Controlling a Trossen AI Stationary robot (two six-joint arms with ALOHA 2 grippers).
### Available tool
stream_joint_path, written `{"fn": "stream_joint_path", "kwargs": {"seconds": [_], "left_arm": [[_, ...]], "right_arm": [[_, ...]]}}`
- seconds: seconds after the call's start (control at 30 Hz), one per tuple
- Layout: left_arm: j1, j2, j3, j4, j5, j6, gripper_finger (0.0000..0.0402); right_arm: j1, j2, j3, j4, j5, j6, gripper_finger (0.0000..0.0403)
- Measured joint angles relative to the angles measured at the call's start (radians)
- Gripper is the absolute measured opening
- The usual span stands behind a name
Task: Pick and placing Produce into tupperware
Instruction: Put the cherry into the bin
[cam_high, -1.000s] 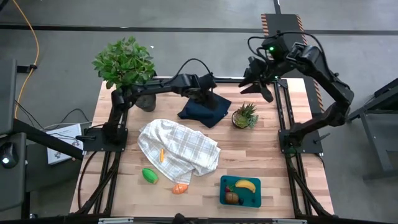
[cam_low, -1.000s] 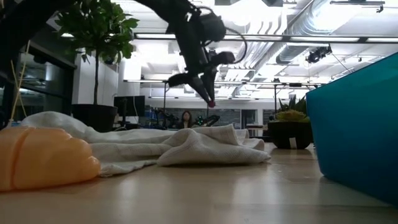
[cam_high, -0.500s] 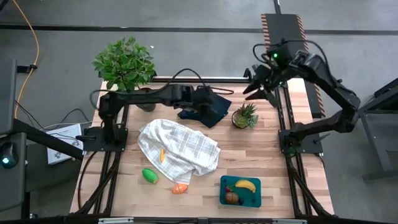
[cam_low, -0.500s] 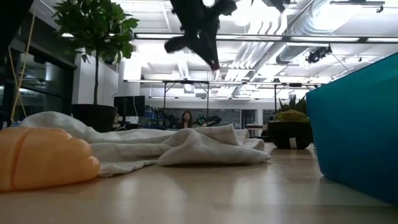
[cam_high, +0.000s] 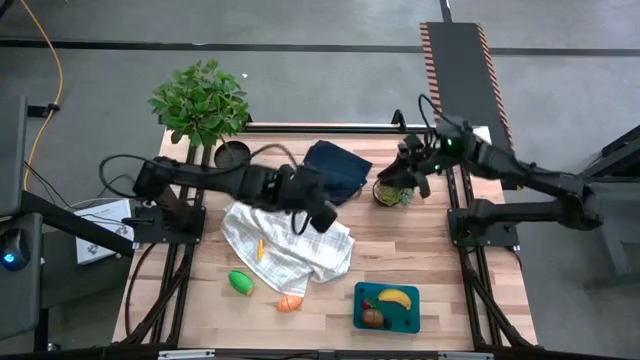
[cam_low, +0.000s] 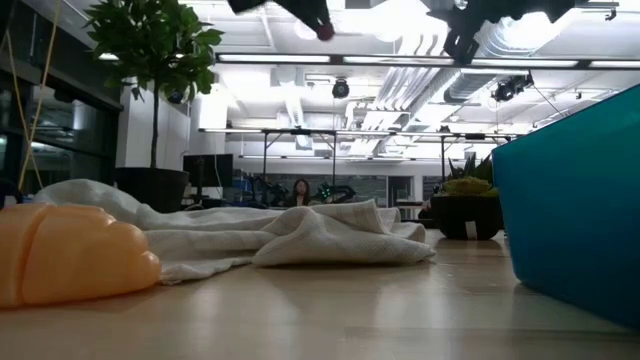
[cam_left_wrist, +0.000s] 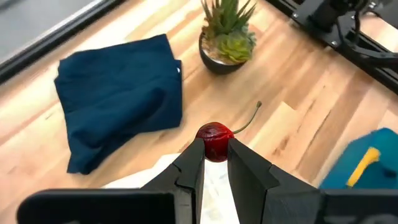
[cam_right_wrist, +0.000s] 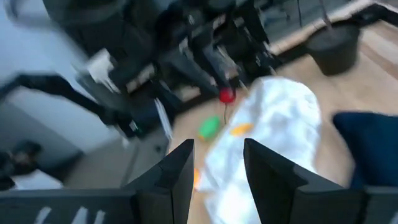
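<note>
My left gripper (cam_high: 322, 218) hangs above the checked cloth (cam_high: 288, 240), shut on a red cherry (cam_left_wrist: 216, 134) with a green stem. The cherry also shows at the low view's top (cam_low: 325, 30). The teal tupperware (cam_high: 415, 326) at the near right holds a yellow banana (cam_high: 395, 297), a brown round piece (cam_high: 372, 319) and a red berry. A green piece (cam_high: 240, 282) and an orange piece (cam_high: 289, 302) lie on the table in front of the cloth. A small orange piece (cam_high: 260, 250) lies on the cloth. My right gripper (cam_right_wrist: 214, 171) is open above the small spiky plant (cam_high: 393, 191). My left gripper pinches the cherry's round body (cam_left_wrist: 206, 142) between its two fingertips (cam_left_wrist: 193, 160), one on each side. The fingers slant down from the table's left. The green stem (cam_left_wrist: 249, 118) sticks out beyond the fingertips. The cherry is lifted clear, high above the checked cloth.
A dark navy cloth (cam_high: 335, 168) lies folded at the far middle. A large leafy potted plant (cam_high: 200, 100) stands at the far left corner. Bare wood lies between the checked cloth and the tupperware.
My left gripper has risen from over the navy cloth and swung toward the table's near edge, to above the checked cloth, with the cherry still in its fingertips. My right gripper has come down, turned, and now hangs above the small spiky plant.
</note>
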Motion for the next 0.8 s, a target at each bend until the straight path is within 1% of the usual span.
{"fn": "stream_joint_path", "kwargs": {"seconds": [0.07,0.13,0.27,0.33,0.4,0.57,0.63,0.8], "left_arm": [[-0.049,-0.005,0.0,-0.021,-0.048,-0.02,0.0055],[-0.097,-0.01,0.0,-0.036,-0.091,-0.047,0.0055],[-0.178,-0.01,0.0,-0.046,-0.162,-0.083,0.0055],[-0.203,-0.011,0.0,-0.044,-0.191,-0.089,0.0055],[-0.222,-0.011,0.0,-0.041,-0.196,-0.098,0.0055],[-0.257,-0.011,0.0,-0.034,-0.196,-0.104,0.0055],[-0.27,-0.014,0.0,-0.034,-0.196,-0.104,0.0055],[-0.288,-0.017,0.0,-0.017,-0.197,-0.103,0.0055]], "right_arm": [[0.076,-0.011,-0.05,0.13,0.078,0.093,0.0129],[0.155,-0.011,-0.078,0.183,0.17,0.147,0.0129],[0.322,0.024,-0.083,0.203,0.339,0.185,0.0129],[0.393,0.064,-0.068,0.204,0.404,0.201,0.0129],[0.45,0.107,-0.045,0.207,0.456,0.218,0.0129],[0.537,0.222,0.014,0.254,0.535,0.26,0.0129],[0.549,0.259,0.041,0.282,0.54,0.289,0.0129],[0.562,0.336,0.108,0.282,0.543,0.325,0.0129]]}}
